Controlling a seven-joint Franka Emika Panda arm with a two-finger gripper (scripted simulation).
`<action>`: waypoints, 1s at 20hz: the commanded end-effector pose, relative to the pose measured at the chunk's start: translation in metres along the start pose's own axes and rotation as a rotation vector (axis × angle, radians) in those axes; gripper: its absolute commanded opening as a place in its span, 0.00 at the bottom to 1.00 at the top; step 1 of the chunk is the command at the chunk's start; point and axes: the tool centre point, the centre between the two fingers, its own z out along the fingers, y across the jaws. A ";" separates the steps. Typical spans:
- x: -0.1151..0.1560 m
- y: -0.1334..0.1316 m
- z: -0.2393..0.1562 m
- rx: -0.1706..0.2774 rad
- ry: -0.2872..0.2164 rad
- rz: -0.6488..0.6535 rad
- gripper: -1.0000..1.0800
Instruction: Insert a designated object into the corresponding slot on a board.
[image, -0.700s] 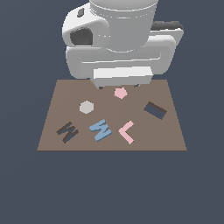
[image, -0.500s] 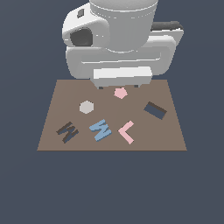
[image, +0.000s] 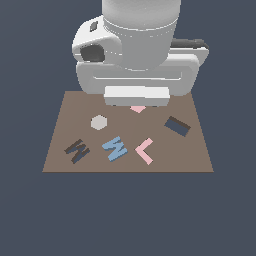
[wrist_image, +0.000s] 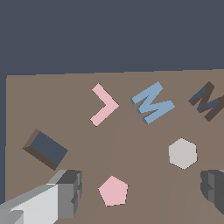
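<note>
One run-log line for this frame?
phase: approach | gripper: open, empty, above pink pentagon | blue W: on board, beside W slot, not inserted

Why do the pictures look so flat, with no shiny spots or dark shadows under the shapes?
Exterior view: even, soft light; the light-blue W-shaped block casts no clear shadow on the flat brown board, and the big white arm shows only gentle shading, no glare. Wrist view: sharp all over, no blur; the dark rectangular recess shows shaded inner walls.
</note>
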 end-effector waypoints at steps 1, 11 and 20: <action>0.003 0.001 0.005 -0.002 -0.002 0.042 0.96; 0.026 0.008 0.039 -0.011 -0.011 0.320 0.96; 0.049 0.026 0.080 -0.021 -0.022 0.663 0.96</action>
